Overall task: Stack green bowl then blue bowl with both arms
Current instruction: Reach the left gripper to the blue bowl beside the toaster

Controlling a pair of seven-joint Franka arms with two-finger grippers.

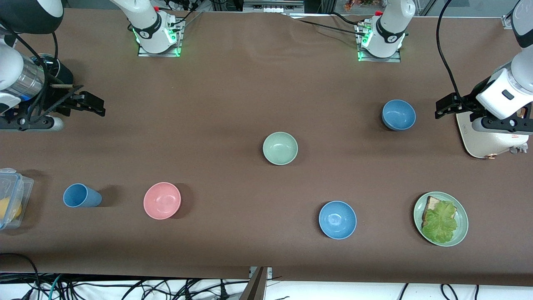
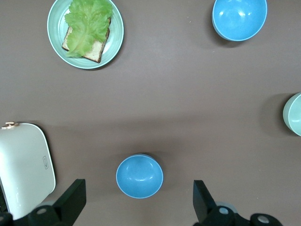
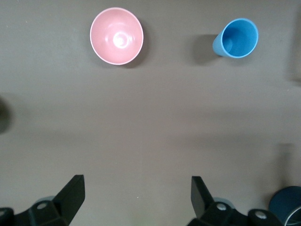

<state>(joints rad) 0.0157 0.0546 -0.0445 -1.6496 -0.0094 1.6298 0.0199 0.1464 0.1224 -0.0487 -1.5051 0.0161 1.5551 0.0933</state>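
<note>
From the front camera, you have the green bowl standing alone mid-table, well apart from both grippers. The blue bowl sits toward the left arm's end, near the left gripper, which hangs empty over the table just beside a white appliance. Your right gripper hangs at its own end, far from both bowls.

In the left wrist view, the left gripper has its fingers spread wide, and the blue bowl lies on the table right between them, untouched. The green bowl shows only at the picture's edge.

In the right wrist view, the right gripper is spread wide and empty, with only bare table between its fingers; a pink bowl and a blue cup lie well apart from it.
</note>
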